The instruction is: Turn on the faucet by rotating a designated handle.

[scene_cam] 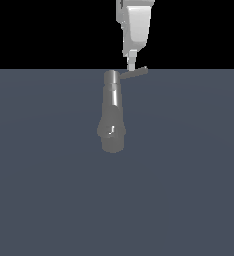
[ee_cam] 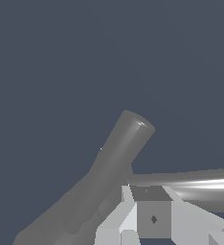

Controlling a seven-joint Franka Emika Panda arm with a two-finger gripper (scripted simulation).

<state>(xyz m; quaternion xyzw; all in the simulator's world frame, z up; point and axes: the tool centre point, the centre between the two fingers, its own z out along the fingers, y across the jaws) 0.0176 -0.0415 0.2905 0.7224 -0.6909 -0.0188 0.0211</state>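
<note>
Gripper, jaw state indeterminate, contacts handle beside faucet at upper centre of frame.

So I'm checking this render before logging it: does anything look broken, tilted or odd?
Nothing looks damaged or spilled. The faucet is whole, and the handle juts from its cap toward the exterior view's right. The gripper meets the handle from above; whether it is open or shut cannot be told.
</note>
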